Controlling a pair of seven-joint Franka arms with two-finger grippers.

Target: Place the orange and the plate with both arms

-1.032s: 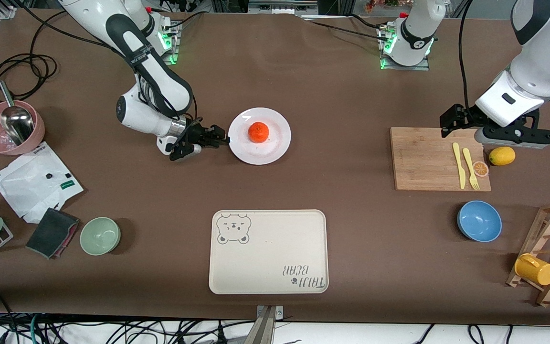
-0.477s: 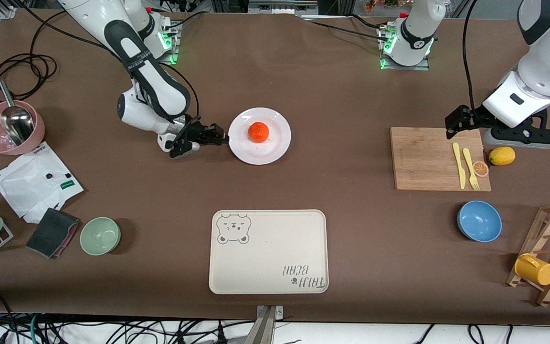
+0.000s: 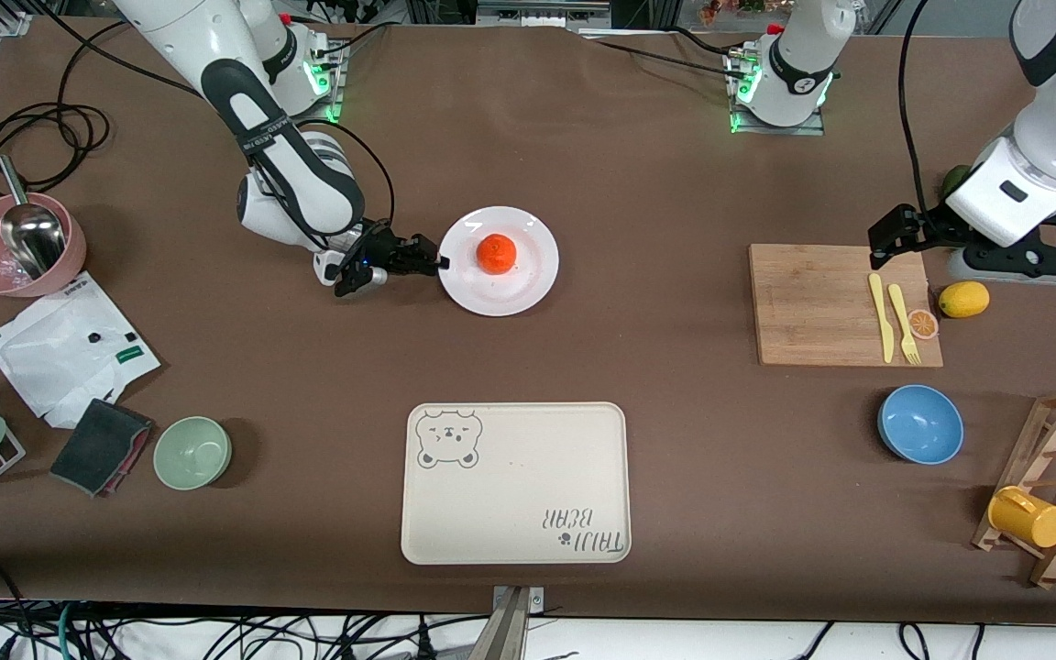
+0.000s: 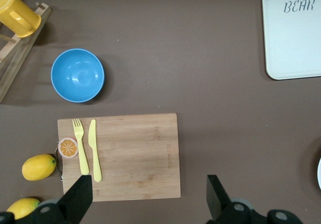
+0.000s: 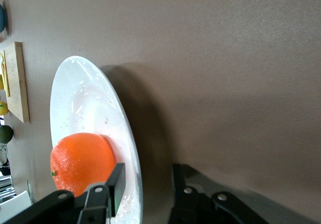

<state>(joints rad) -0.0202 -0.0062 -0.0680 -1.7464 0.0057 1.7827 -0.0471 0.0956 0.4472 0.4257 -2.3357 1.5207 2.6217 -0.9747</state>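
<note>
The orange (image 3: 497,254) sits on the white plate (image 3: 528,275) in the middle of the table, farther from the front camera than the tray. My right gripper (image 3: 436,263) is low at the plate's rim on the right arm's side. It is open, with one finger over the rim next to the orange and the other outside it. In the right wrist view the orange (image 5: 80,161) and the plate (image 5: 85,98) are at the lower left, by the right gripper (image 5: 146,179). My left gripper (image 3: 1018,266) is open and empty, up over the cutting board's edge (image 4: 145,204).
The beige bear tray (image 3: 514,481) lies near the front edge. The wooden cutting board (image 3: 812,307) holds a yellow knife and fork (image 3: 902,323) and an orange slice (image 3: 923,323); a lemon (image 3: 963,299) lies beside it. A blue bowl (image 3: 920,423), a green bowl (image 3: 192,452) and a pink bowl (image 3: 19,243) stand around.
My right gripper has moved toward the plate, so its fingers now straddle the rim. My left gripper has drifted toward the left arm's end of the table, away from the cutting board.
</note>
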